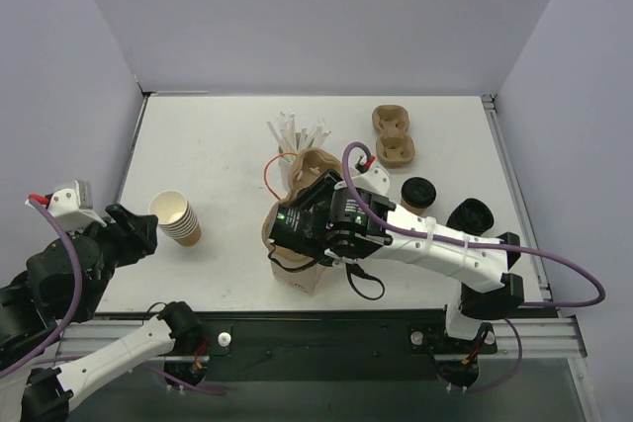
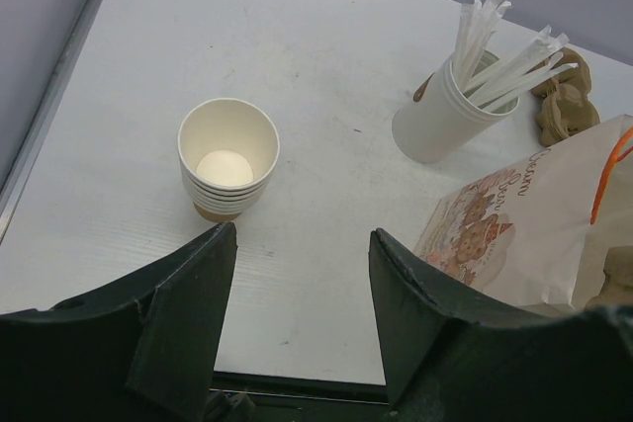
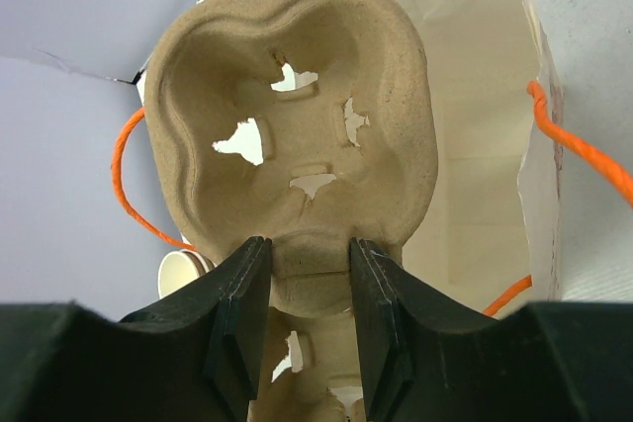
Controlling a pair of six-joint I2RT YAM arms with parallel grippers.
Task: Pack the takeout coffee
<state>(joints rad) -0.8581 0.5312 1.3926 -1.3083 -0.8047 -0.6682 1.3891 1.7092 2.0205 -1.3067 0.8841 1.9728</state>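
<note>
The coffee cup [image 1: 419, 192] is seen only from above, as a round black lid standing on the bench [image 1: 218, 145] just behind the right forearm and just left of a pile of black lids [image 1: 473, 216] that is hard to make out; its brown body is almost wholly hidden under the lid; it is touched by neither arm and is shown by neither wrist camera. The right fingers [image 3: 247, 284] are concealed in the overhead view by the wrist above them; from the wrist camera they are seen closed narrowly on the waist of a cardboard cup tray [image 3: 297, 126], set at the open mouth of a paper bag [image 3: 475, 145] with orange cord handles [image 3: 584, 160]; how far in the tray sits cannot be told, its lower half being cut off by the fingers. The left fingers [image 2: 213, 264] are held well apart with nothing between them, above bare bench near a stack of lidless paper cups [image 2: 227, 160]; a white tub of straws [image 2: 440, 121] and the bag's printed side are shown there too. A spare tray lies at the back of the bench, a little right of the middle; only its edge is caught by the left wrist camera.
</note>
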